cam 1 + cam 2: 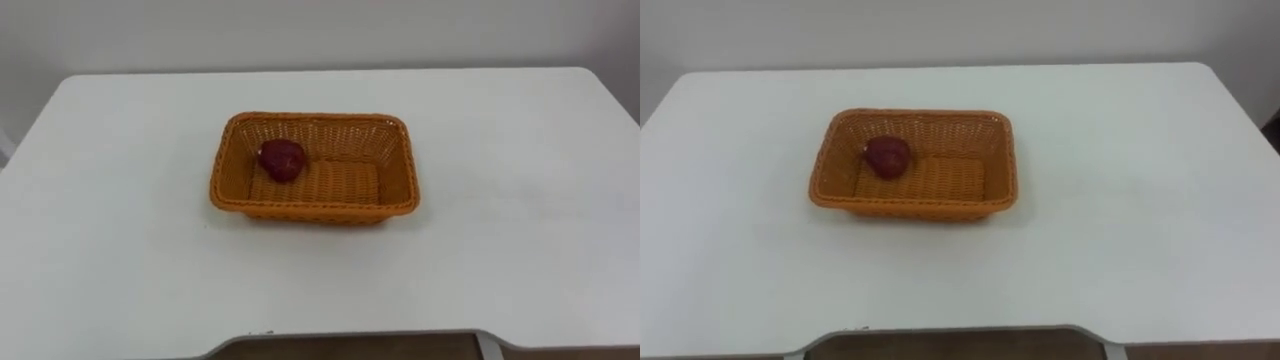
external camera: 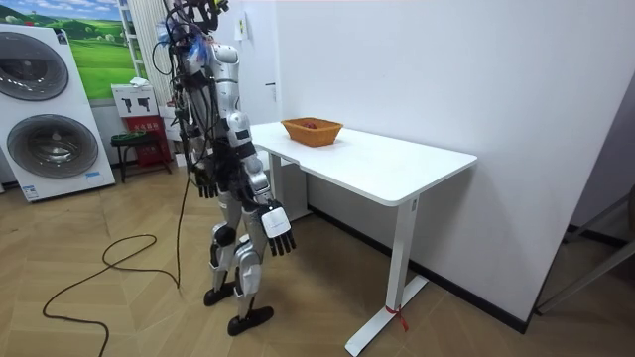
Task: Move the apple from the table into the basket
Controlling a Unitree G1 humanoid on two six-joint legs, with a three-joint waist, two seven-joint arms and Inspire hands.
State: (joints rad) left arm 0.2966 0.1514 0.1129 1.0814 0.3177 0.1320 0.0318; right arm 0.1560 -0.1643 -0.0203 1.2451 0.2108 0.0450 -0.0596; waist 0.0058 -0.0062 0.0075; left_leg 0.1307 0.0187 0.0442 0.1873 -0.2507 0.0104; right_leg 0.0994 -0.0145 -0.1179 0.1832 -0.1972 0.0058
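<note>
A dark red apple (image 1: 282, 160) lies inside an orange wicker basket (image 1: 312, 210), in its left part near the back wall. The basket stands at the middle of a white table (image 1: 500, 200). In the room view I stand at the table's long side, facing the basket (image 2: 312, 130). My left hand (image 2: 205, 181) and right hand (image 2: 278, 227) hang low beside my body, fingers relaxed and holding nothing, well away from the basket.
A plain wall runs right behind the table's far edge. The table's near edge (image 1: 360, 338) is rounded and close to me. Washing machines (image 2: 50, 109) and a small stool (image 2: 127, 144) stand at the room view's left.
</note>
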